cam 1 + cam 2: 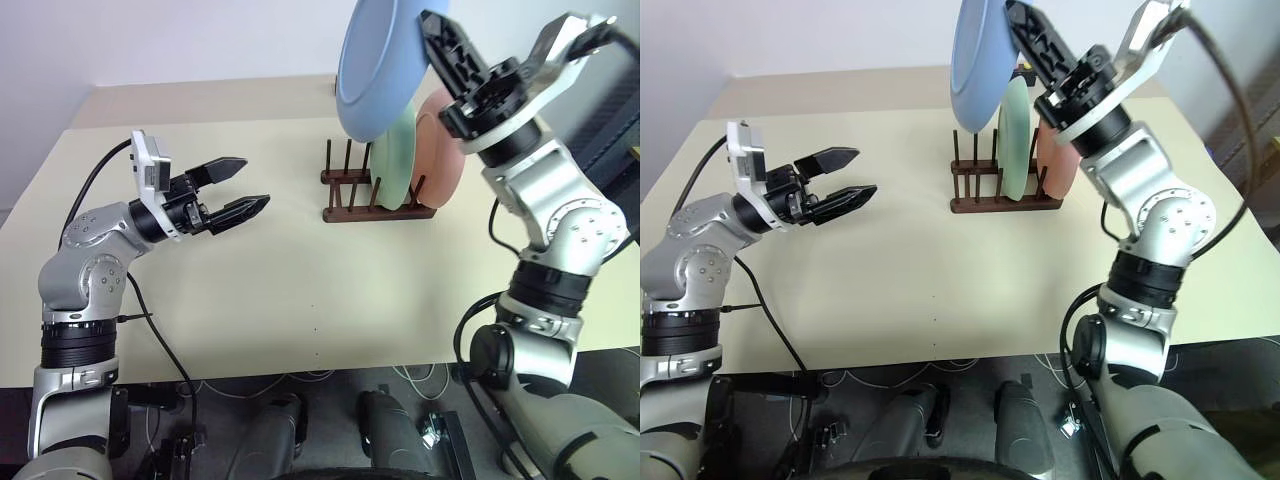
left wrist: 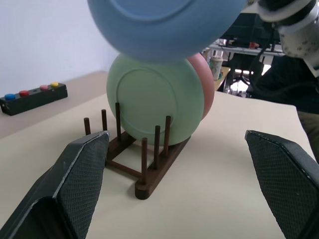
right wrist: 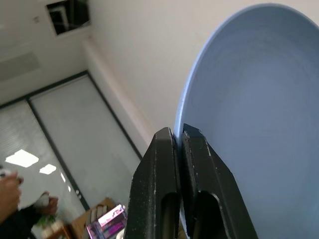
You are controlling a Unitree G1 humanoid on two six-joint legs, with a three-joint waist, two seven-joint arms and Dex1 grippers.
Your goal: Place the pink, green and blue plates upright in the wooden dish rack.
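My right gripper [image 1: 435, 22] is shut on the rim of the blue plate [image 1: 375, 70], holding it nearly upright in the air just above the wooden dish rack [image 1: 350, 190]. The green plate [image 1: 395, 165] stands upright between the rack's pegs, and the pink plate [image 1: 445, 150] stands upright just to the right of it. The rack's pegs on the near left side hold nothing. My left gripper [image 1: 255, 182] hovers open over the table to the left of the rack, pointing at it, with nothing between its fingers [image 2: 82, 169].
The rack sits toward the back of a cream table [image 1: 300, 290]. A small black box with coloured buttons [image 2: 32, 94] lies further back on the table. In the right wrist view a person's hand [image 3: 7, 189] shows far off in the room.
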